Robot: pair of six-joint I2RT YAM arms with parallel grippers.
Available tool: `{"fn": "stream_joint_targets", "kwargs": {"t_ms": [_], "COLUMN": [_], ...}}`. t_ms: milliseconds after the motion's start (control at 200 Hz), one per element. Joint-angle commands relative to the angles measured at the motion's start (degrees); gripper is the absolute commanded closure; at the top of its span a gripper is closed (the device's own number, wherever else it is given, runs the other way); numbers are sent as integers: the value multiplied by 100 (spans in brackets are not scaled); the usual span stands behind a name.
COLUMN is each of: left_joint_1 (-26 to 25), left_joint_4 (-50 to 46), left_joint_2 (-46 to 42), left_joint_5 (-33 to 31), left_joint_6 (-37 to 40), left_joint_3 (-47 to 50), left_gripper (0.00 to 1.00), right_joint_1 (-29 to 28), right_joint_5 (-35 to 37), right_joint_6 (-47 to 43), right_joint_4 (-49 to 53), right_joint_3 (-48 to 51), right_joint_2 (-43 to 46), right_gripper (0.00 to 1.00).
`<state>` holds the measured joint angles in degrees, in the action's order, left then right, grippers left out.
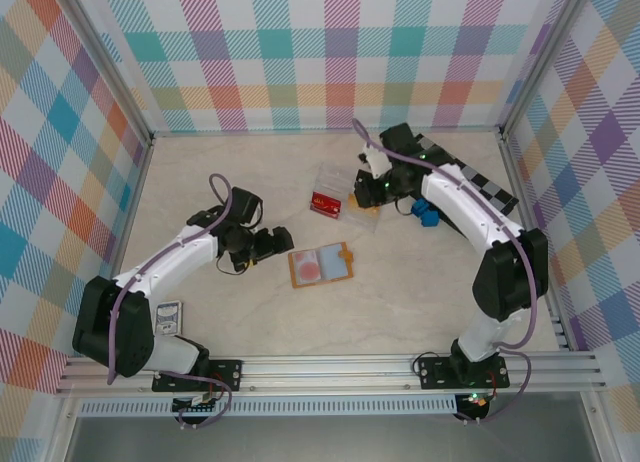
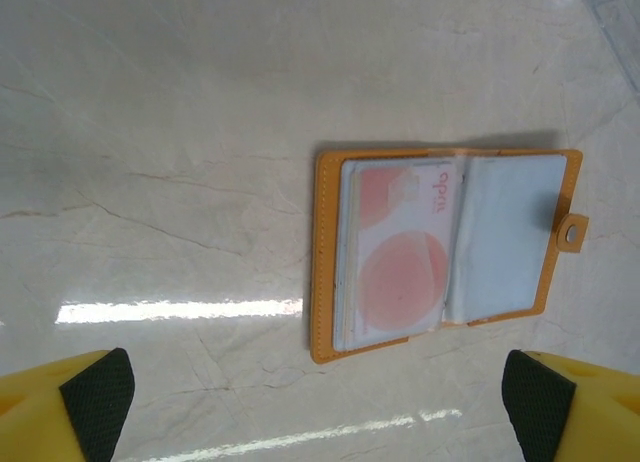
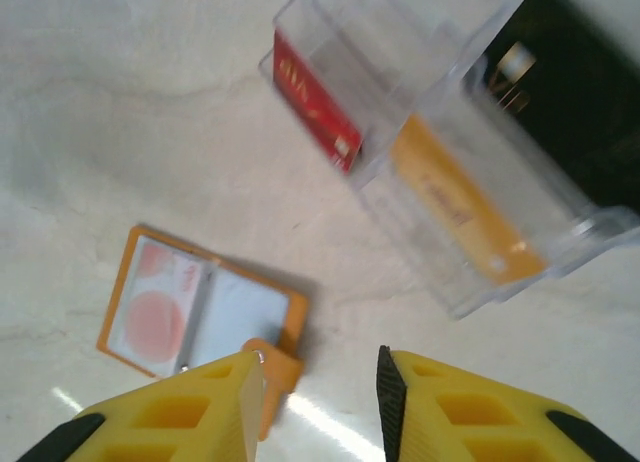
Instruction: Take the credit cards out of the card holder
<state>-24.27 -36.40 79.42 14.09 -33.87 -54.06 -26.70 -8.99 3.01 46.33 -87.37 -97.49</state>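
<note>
1. card holder: open and flat on the surface, between the two arms, long axis running left to right with a slight tilt, clasp tab at the end toward the right arm.
2. pink-circled card: tucked under the clear film of the half toward the left arm; grey-blue pocket on the clasp half showing no card.
3. left gripper: jaws spread wide, nothing held, hovering just beside the holder's left end, holder straight ahead in the wrist view; plainly the nearer of the two.
4. right gripper: jaws parted a little, nothing between them, up by the clear tray, apart from the holder; holder ahead and to the left in that wrist view.
5. orange-yellow card lying in the tray, red card in the same tray; dark card perhaps behind the tray rather than inside, too blurred to settle.
6. likely next: left gripper down onto the card-bearing half, pinching the card's free edge and drawing it out along the pocket; light holder apt to slide or lift with the pull, so worth pinning at the clasp end.
7. room: bare surface on every side of the holder; tray, blue cubes and chequered board all off toward the far right, clear of any pull toward the left arm.
</note>
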Motion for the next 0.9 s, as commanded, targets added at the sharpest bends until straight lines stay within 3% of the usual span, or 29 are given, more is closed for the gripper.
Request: {"fn": "stream_joint_targets", "kwargs": {"t_ms": [0, 350, 625, 895], "left_joint_1": [-200, -574, -693, -701], "left_joint_4": [342, 1227, 1399, 1566], "left_joint_2": [-66, 407, 844, 1082], "left_joint_5": [222, 432, 455, 516], "left_joint_6": [-388, -1277, -1395, -1497], "left_joint_3": [153, 520, 441, 450], "left_gripper": [7, 32, 57, 67], "right_joint_1": [-465, -1742, -1848, -1848], "right_joint_5": [388, 721, 69, -129], "right_joint_6": [1320, 3158, 3392, 3287], "right_joint_4": [-432, -1084, -1660, -1840], "right_joint_3": [505, 1392, 1654, 1500], "right_joint_2": [219, -201, -731, -1231], "right_gripper": [62, 63, 65, 69]}}
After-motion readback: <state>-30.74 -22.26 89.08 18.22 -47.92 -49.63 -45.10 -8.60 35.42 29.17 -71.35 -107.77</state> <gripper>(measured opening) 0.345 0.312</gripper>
